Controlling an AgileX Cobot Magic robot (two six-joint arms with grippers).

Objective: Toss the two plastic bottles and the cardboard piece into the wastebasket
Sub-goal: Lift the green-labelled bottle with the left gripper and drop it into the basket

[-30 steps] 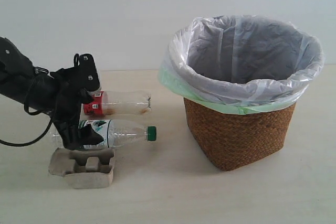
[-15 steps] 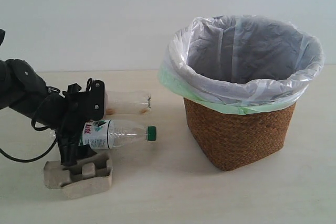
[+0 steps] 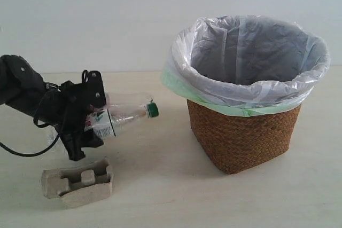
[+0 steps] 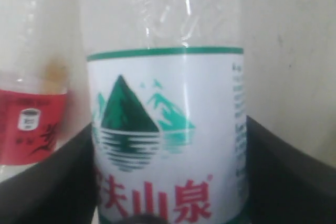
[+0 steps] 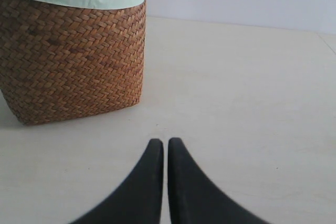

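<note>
My left gripper point(image 3: 88, 124) is shut on the green-white labelled bottle point(image 3: 115, 119), which hangs tilted above the table with its green cap point(image 3: 153, 110) toward the wastebasket point(image 3: 243, 132). In the left wrist view its label point(image 4: 165, 135) fills the space between both black fingers. The red-labelled bottle point(image 3: 128, 100) lies on the table behind it, partly hidden by the arm; its red label point(image 4: 31, 127) shows beside the held bottle. The cardboard piece point(image 3: 78, 182) rests on the table in front of the gripper. My right gripper point(image 5: 165, 142) is shut on nothing, low over the table near the wastebasket point(image 5: 73, 56).
The wicker wastebasket stands on the right of the pale table point(image 3: 160, 196), its bag rim point(image 3: 246, 100) folded over the edge. A black cable point(image 3: 21, 150) trails from the left arm.
The left gripper closed on the green-capped bottle and lifted it off the table, tilting the cap up. The cardboard piece was nudged slightly toward the left and front.
</note>
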